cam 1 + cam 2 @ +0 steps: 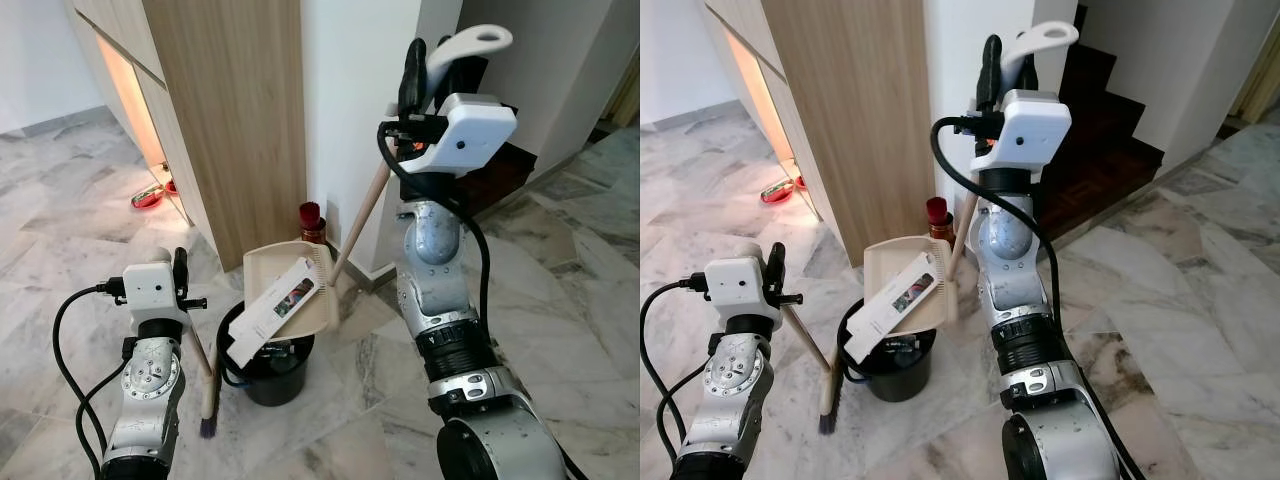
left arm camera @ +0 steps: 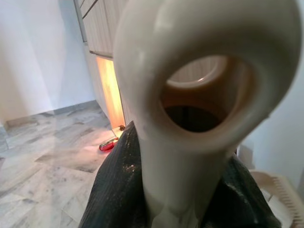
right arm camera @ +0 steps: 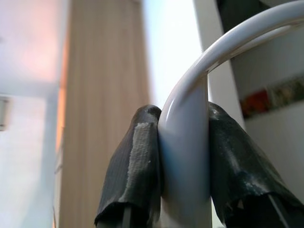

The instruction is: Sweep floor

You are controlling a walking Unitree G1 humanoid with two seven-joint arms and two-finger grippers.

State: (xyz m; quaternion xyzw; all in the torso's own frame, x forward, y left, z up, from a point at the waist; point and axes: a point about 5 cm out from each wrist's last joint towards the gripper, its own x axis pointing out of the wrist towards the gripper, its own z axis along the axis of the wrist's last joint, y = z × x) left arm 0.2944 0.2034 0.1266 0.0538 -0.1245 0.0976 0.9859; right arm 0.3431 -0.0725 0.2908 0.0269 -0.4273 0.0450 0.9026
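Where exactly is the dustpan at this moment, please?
In the head views the dustpan sits centre-left, tilted over the black bin before the wooden cabinet, carrying a white box; the right gripper clamps its long handle's looped top.

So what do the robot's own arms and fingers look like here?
Both arms are mottled silver metal with ribbed black joint rings. Each wrist carries a white boxy housing, with glossy black cables looping from it. The left gripper and right gripper have long black fingers with a textured coating.

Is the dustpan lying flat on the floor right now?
No: the dustpan is lifted and tilted over the black bin, with a flat white package sliding down it.
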